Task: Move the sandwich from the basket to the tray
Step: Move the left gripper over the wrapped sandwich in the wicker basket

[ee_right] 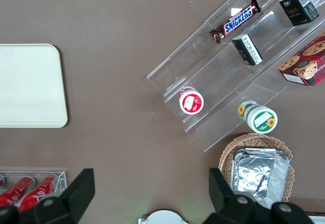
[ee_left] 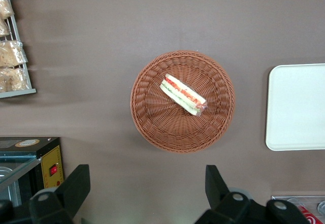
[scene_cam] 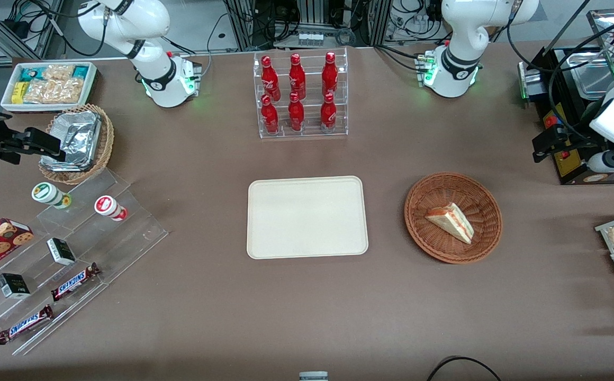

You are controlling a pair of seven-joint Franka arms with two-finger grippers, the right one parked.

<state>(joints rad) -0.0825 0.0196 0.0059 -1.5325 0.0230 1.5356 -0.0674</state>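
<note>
The sandwich (scene_cam: pixel 451 222) lies on its side in the reddish-brown wicker basket (scene_cam: pixel 422 233), its long edge slanted across the bowl; the cream tray (scene_cam: pixel 264 243) sits bare just beside the basket, toward the parked arm's end, with a strip of table between them; nothing is moved yet. The left arm's gripper (ee_left: pixel 144 188) hangs high, farther from the front camera than the basket and not over it, jaws spread wide and holding nothing. The risks I judge: a descent not turned to match the slanted wedge would let a finger strike the wicker wall and tip or drag the light basket; a hard squeeze would crush the soft bread or push the filling out; a shallow pinch could drop it short of the tray.
</note>
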